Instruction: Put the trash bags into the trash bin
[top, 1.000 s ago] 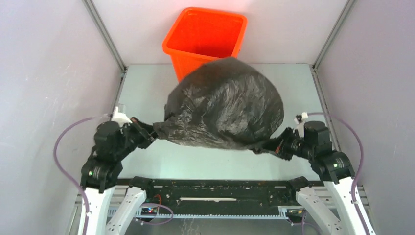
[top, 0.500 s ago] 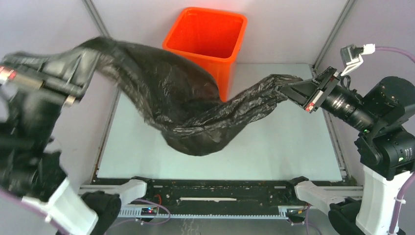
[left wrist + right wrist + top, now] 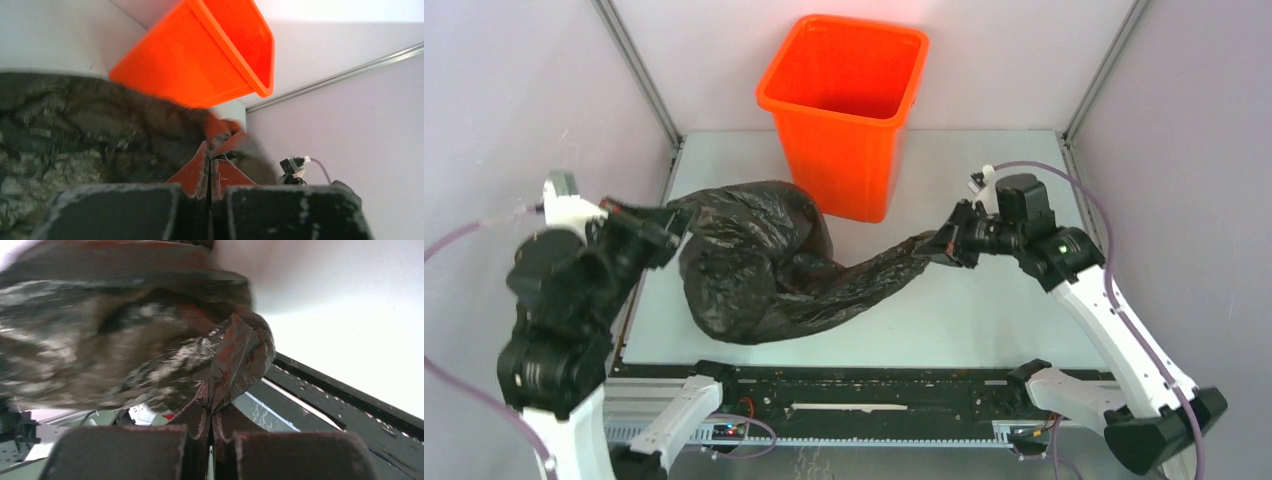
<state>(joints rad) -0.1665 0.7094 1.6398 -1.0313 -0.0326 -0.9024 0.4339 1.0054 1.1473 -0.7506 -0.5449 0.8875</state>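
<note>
Pale desk point(image 3: 984, 310), lilac walls point(image 3: 514, 120), orange bin point(image 3: 839, 160) far. The left pincer point(image 3: 662, 228) and right pincer point(image 3: 946, 245) clench the black bag point(image 3: 754, 270); wrist views show nipped film.

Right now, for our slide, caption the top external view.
Left hand and right hand pinch a glossy black plastic bag sagging before the tall orange plastic bin.
</note>
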